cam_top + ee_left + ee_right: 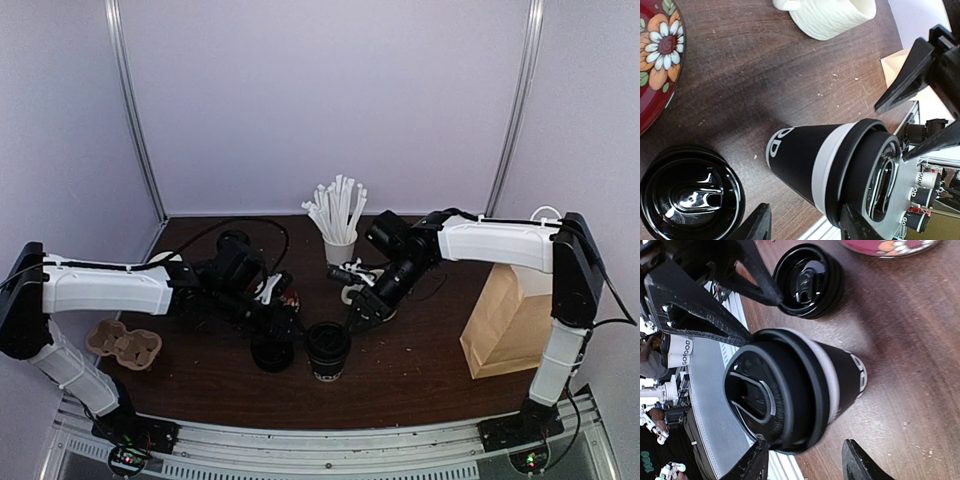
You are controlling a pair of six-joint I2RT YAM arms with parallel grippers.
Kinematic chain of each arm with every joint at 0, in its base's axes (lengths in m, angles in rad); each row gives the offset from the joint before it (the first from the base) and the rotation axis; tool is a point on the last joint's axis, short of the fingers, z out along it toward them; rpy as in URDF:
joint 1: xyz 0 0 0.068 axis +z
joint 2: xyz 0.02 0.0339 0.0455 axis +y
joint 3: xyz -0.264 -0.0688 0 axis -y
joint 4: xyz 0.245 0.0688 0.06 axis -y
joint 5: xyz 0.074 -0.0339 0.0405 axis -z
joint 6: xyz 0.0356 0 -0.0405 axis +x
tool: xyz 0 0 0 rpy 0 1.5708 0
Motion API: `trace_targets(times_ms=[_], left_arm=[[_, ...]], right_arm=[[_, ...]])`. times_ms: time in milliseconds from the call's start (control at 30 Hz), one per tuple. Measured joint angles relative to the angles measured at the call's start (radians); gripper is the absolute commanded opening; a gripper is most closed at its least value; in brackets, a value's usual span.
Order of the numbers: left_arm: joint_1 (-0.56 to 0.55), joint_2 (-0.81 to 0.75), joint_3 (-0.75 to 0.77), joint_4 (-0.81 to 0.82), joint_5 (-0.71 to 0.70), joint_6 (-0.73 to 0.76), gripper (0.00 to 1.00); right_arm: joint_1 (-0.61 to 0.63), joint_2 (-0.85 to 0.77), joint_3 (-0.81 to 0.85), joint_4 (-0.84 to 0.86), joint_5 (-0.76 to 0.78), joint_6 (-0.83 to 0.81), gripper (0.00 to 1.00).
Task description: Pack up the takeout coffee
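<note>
A takeout coffee cup, black with a white band and a black lid, and a stack of loose black lids stand at the table's front middle: the lids on the left (pixel 272 352) and the cup on the right (pixel 327 350). My left gripper (pixel 278 325) hovers beside the cup, open and empty. In the left wrist view the cup (pixel 820 167) lies between and beyond my fingertips (pixel 807 227), and the stack of lids (pixel 690 197) is at the lower left. My right gripper (pixel 360 310) is open just behind the cup. In the right wrist view that cup (pixel 790 390) sits near my fingertips (pixel 805 465), untouched, with the stack of lids beyond.
A brown paper bag (pixel 505 320) stands at the right. A cardboard cup carrier (pixel 125 343) lies at the left edge. A white cup of straws (pixel 340 245), a cream ribbed mug (pixel 835 15) and a red floral plate (pixel 657 55) sit behind the cup.
</note>
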Motion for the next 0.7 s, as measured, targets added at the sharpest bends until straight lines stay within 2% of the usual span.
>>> trace_targets(times_ms=[700], left_arm=[[0.0, 0.035, 0.036, -0.049, -0.018, 0.019, 0.45]], right_arm=[[-0.033, 0.056, -0.003, -0.006, -0.048, 0.026, 0.5]])
